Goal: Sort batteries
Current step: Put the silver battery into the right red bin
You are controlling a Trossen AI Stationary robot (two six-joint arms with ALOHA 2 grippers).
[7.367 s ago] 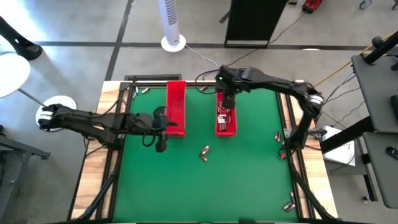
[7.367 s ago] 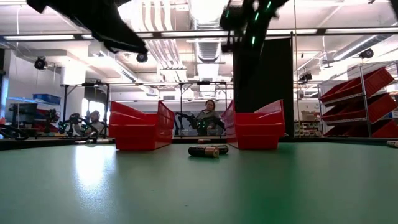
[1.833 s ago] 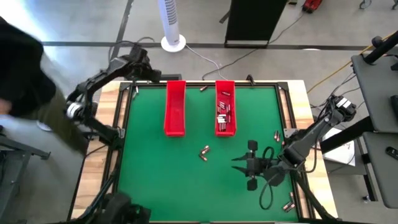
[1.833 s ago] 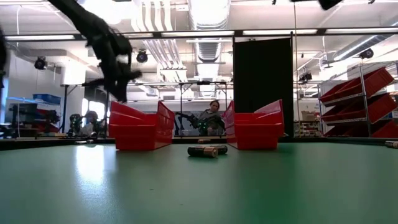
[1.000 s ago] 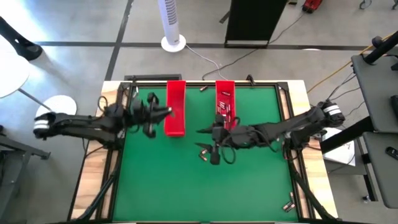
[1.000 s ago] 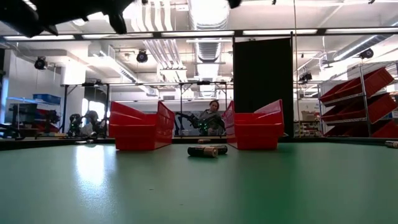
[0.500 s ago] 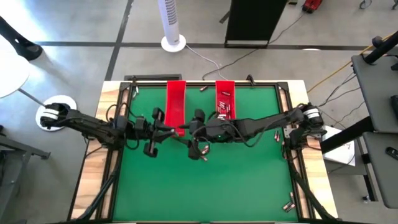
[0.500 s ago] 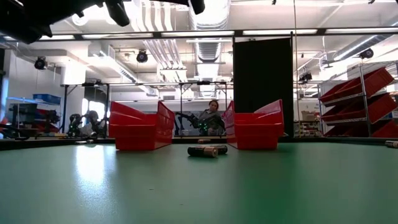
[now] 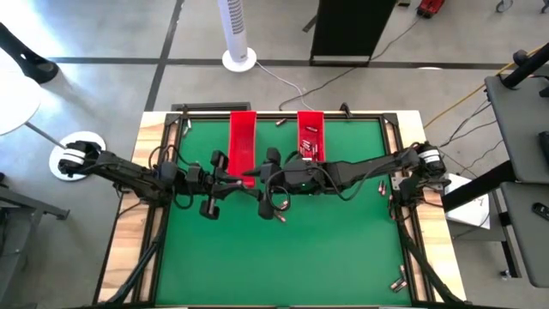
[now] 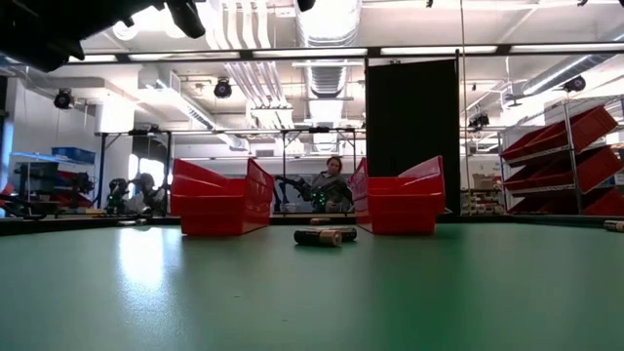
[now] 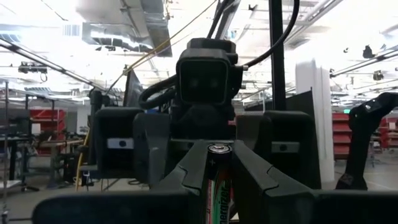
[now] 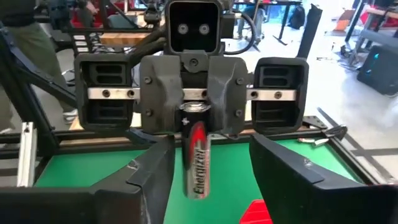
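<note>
My two grippers face each other in mid-air above the green mat (image 9: 343, 249), near the front end of the left red tray (image 9: 242, 146). My left gripper (image 9: 243, 178) (image 11: 217, 186) is shut on a black-and-red battery (image 12: 196, 158). My right gripper (image 9: 258, 182) (image 12: 210, 149) is open. Its fingers (image 12: 155, 171) stand on either side of the battery's free end without touching it. Two more batteries (image 10: 327, 235) lie on the mat between the trays. The right red tray (image 9: 310, 142) holds several batteries (image 9: 309, 154). My left gripper pinches the battery between its two fingers by its black nub end (image 12: 194, 115). The battery lies along the fingers and sticks out past their tips toward my right gripper, flat end (image 11: 219, 149) first. It is lifted clear of the mat.
Loose batteries lie near the mat's right edge (image 9: 382, 186) and at its front right (image 9: 399, 279) corner. The near half of the mat is free room. Beyond the table, a person (image 10: 331, 185) sits in the room.
My left gripper has risen and now holds the battery. My right gripper has moved toward the table's left edge until its fingers stand around the battery's free end. Both have barely moved in the last half second.
</note>
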